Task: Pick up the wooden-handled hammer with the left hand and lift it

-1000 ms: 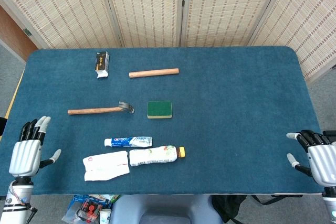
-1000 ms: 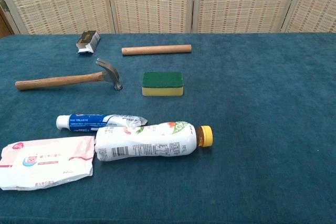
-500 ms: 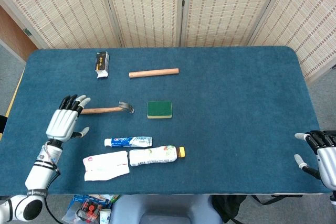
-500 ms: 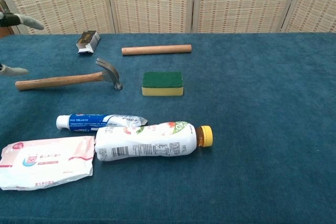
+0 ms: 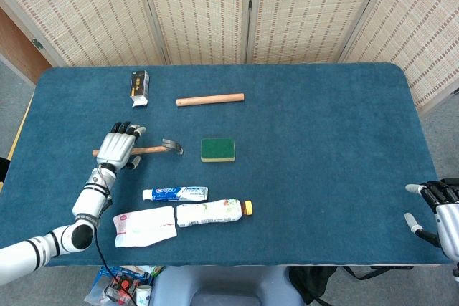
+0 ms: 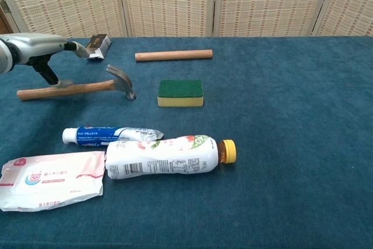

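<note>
Hammer (image 5: 140, 150) lies flat on the blue table (image 5: 323, 141), left of centre, handle pointing left, steel head toward the sponge (image 5: 217, 149). Left hand (image 5: 119, 146) sits over the handle's middle, palm down, fingers spread and empty; chest view shows a thumb tip at the handle, grip not closed. Hammer not lifted. Right hand (image 5: 439, 214) hovers above the table's near right edge, well apart from everything, fingers loosely apart, holding nothing. Dowel (image 5: 210, 99) and small box (image 5: 139, 87) lie beyond the hammer. Nearer: toothpaste tube (image 5: 175, 193), bottle (image 5: 214, 211), wipes pack (image 5: 145, 226), bottle and pack just beside each other.
</note>
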`<state>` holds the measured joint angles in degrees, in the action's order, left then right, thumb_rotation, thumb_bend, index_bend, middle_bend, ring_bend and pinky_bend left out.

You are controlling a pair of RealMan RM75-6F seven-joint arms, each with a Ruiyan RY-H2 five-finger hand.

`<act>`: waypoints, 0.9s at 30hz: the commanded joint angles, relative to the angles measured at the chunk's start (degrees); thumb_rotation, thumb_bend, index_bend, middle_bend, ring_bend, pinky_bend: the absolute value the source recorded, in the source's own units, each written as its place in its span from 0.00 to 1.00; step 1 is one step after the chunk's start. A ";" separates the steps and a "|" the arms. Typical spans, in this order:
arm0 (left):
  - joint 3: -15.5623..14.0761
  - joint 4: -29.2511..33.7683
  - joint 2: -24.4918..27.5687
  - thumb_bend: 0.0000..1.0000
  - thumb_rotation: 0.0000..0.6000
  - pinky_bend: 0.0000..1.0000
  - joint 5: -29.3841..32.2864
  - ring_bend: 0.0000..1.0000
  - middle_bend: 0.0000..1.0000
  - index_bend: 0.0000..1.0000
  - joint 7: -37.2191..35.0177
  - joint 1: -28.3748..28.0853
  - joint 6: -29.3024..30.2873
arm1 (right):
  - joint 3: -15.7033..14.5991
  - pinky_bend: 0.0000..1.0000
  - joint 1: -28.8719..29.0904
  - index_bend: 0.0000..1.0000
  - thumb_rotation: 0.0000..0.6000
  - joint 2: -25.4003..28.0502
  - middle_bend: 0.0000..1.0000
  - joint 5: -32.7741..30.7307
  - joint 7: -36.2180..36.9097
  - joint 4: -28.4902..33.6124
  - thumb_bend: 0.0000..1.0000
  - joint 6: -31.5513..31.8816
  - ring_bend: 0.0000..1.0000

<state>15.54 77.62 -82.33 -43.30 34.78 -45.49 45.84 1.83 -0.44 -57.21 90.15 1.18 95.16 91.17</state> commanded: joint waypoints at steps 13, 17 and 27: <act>-4.56 -7.36 -6.03 0.40 1.00 0.00 11.48 0.09 0.27 0.24 6.80 -8.02 -1.89 | 0.20 0.26 -0.23 0.33 1.00 -0.14 0.35 -1.12 1.02 -1.03 0.26 -0.70 0.23; -5.35 -8.85 -7.00 0.42 1.00 0.00 13.35 0.11 0.30 0.25 7.29 -9.24 -2.44 | 0.21 0.26 -0.36 0.33 1.00 -0.17 0.35 -1.38 1.16 -1.24 0.26 -0.79 0.23; -6.88 -10.75 -8.21 0.43 1.00 0.00 16.08 0.16 0.35 0.28 7.52 -11.07 -3.10 | 0.33 0.26 -0.48 0.33 1.00 -0.33 0.35 -1.67 1.42 -1.57 0.26 -0.92 0.23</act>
<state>8.70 66.92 -90.50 -27.28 42.28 -56.51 42.75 2.16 -0.92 -57.54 88.47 2.60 93.59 90.26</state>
